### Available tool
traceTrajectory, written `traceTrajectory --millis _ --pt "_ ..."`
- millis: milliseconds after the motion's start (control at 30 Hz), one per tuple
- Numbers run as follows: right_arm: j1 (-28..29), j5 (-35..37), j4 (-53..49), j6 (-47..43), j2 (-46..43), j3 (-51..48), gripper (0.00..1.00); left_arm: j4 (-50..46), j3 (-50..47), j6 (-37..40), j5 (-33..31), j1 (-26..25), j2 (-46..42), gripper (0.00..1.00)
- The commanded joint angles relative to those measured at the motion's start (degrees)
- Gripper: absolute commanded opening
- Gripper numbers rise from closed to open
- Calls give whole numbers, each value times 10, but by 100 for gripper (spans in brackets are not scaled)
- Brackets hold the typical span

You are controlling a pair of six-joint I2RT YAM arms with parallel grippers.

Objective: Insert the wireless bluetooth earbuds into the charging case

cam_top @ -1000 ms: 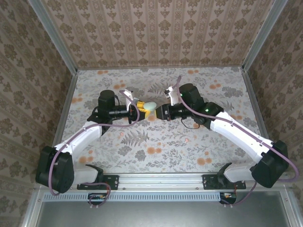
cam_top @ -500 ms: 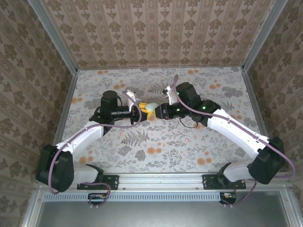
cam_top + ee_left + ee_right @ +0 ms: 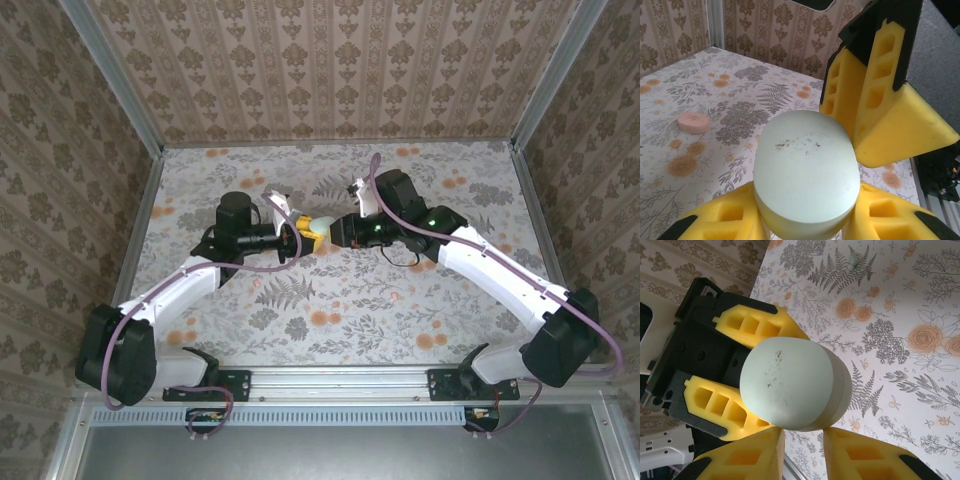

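Observation:
A closed, pale mint charging case hangs above the table's middle, held sideways. My left gripper is shut on it, and its yellow pads press both sides of the case. My right gripper faces it from the right. Its yellow fingers stand open with a narrow gap, their tips just short of the case's rim, and nothing lies between them. One small pale pink earbud and one tiny mint earbud lie on the table.
The floral tablecloth covers the table, with patterned walls on three sides. The aluminium rail runs along the near edge. Both arms meet over the middle.
My right gripper has stayed close to the case. My left gripper has carried the case slightly to the right and still holds it.

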Motion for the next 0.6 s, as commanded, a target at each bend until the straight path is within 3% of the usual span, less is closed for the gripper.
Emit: traceTrajectory --millis 0,567 --pt "-13 29 31 15 13 30 27 -34 9 28 46 -19 4 16" --pt "-19 15 7 28 38 66 26 -95 20 74 20 -28 8 15"
